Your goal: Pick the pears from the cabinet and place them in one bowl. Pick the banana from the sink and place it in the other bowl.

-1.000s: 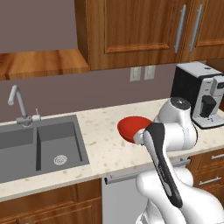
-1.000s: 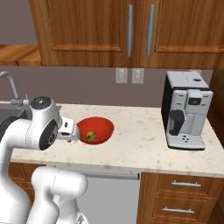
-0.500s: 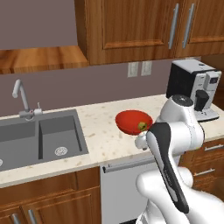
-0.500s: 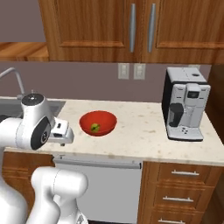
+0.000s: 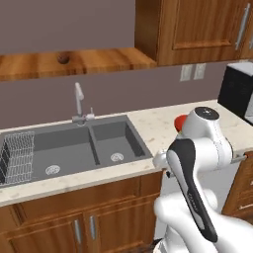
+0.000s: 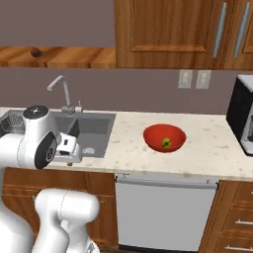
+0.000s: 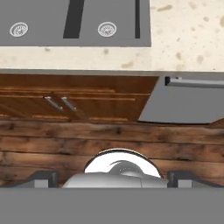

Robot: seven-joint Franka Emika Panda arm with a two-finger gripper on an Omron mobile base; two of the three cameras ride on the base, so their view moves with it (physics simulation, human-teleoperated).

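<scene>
Gripper (image 7: 112, 179) jaws wide apart, holding nothing, looking down past the worktop (image 6: 207, 153) edge at the wood floor; reddish-brown pear (image 5: 63, 58) on the open cabinet shelf (image 5: 74, 62); sink (image 5: 74, 148) left of arm, banana not visible; yellow-green pear (image 6: 167, 143) sits in the red bowl (image 6: 164, 137).

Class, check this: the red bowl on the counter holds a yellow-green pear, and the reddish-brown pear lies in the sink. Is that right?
Not quite. The red bowl does hold the yellow-green pear, but the reddish-brown pear sits on the open cabinet shelf, as the right base view shows.
</scene>
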